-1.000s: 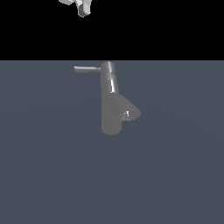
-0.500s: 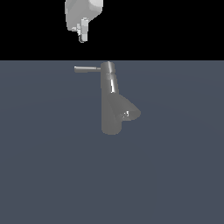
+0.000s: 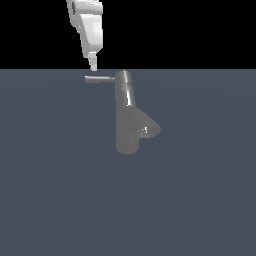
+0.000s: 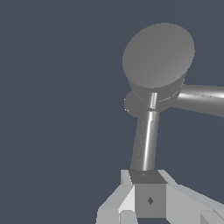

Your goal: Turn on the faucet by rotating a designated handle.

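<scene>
The shiny grey faucet (image 3: 128, 115) stands upright in the middle of the exterior view, its cone spout (image 3: 148, 129) branching toward that view's right. The thin handle (image 3: 99, 79) sticks out from the top cap toward the exterior view's left. My white gripper (image 3: 93, 65) hangs just above the handle's outer end, fingers pressed together into one narrow tip, holding nothing and not touching the rod. In the wrist view the round cap (image 4: 158, 56) and the handle (image 4: 145, 140) run toward my shut gripper (image 4: 148, 192), whose tips sit at the rod's free end. The spout (image 4: 202, 99) shows beside the cap.
A flat dark blue-grey floor (image 3: 60, 190) surrounds the faucet. Behind it the background is black. No other objects show.
My gripper has come down from the upper edge of the exterior view toward the handle's outer end. The faucet and handle have not moved.
</scene>
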You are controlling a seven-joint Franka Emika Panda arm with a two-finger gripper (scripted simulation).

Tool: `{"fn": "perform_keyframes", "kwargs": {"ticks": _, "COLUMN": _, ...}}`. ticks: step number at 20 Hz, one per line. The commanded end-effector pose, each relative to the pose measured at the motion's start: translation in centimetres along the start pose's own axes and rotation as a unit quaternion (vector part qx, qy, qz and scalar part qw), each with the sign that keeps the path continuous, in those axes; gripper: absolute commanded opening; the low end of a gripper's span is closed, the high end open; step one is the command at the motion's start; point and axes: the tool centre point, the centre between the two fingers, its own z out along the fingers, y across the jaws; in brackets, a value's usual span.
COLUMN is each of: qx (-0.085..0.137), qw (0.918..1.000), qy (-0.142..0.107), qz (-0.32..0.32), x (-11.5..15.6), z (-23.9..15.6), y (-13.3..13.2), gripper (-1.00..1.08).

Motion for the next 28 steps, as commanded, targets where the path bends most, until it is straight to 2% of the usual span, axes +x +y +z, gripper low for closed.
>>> {"fn": "perform_keyframes", "kwargs": {"ticks": 1, "qx": 0.000, "qw": 0.9997, "qy": 0.005, "qz": 0.024, "x": -0.2, "z": 1.3, "y": -1.1, "gripper": -1.00}}
{"fn": "perform_keyframes", "kwargs": {"ticks": 8, "qx": -0.001, "qw": 0.9976, "qy": 0.016, "qz": 0.068, "x": -0.6, "z": 4.0, "y": -3.1, "gripper": -1.00}}
{"fn": "perform_keyframes", "kwargs": {"ticks": 15, "qx": -0.001, "qw": 0.9962, "qy": 0.020, "qz": 0.084, "x": -0.8, "z": 5.0, "y": -3.8, "gripper": -1.00}}
{"fn": "perform_keyframes", "kwargs": {"ticks": 20, "qx": -0.001, "qw": 0.9963, "qy": 0.020, "qz": 0.084, "x": -0.8, "z": 5.0, "y": -3.8, "gripper": -1.00}}
{"fn": "perform_keyframes", "kwargs": {"ticks": 28, "qx": -0.001, "qw": 0.9963, "qy": 0.020, "qz": 0.084, "x": -1.2, "z": 4.2, "y": -1.6, "gripper": -1.00}}
